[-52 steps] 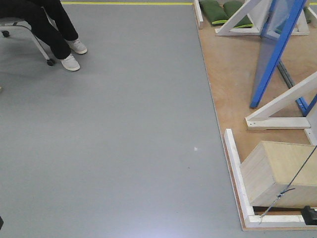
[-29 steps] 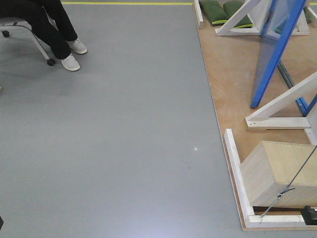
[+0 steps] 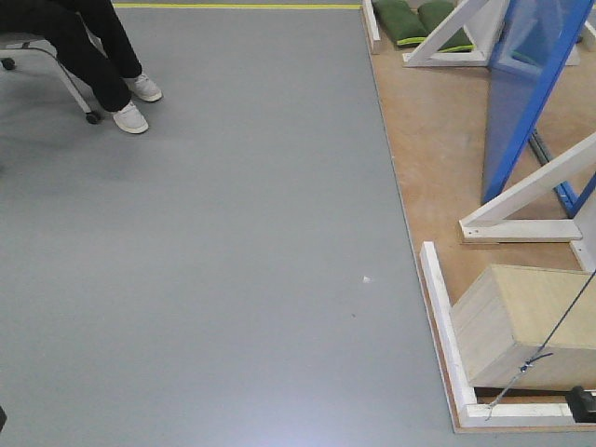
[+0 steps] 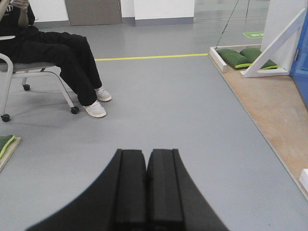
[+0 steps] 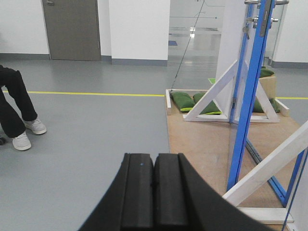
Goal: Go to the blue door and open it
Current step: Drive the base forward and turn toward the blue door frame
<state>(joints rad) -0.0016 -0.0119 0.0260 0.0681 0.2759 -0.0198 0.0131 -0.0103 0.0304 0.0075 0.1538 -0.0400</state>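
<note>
The blue door (image 3: pixel 517 93) stands upright on the wooden platform (image 3: pixel 438 140), its glossy panel seen nearly edge-on and its silver lever handle (image 5: pixel 255 2) high up.

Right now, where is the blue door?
In the front view the blue door stands at the upper right on the wooden platform, just behind a white brace, with green bags farther back.

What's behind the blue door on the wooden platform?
A white triangular brace with green sandbags at its foot. The blue door crosses in front of the brace's middle, so that part is hidden.
</note>
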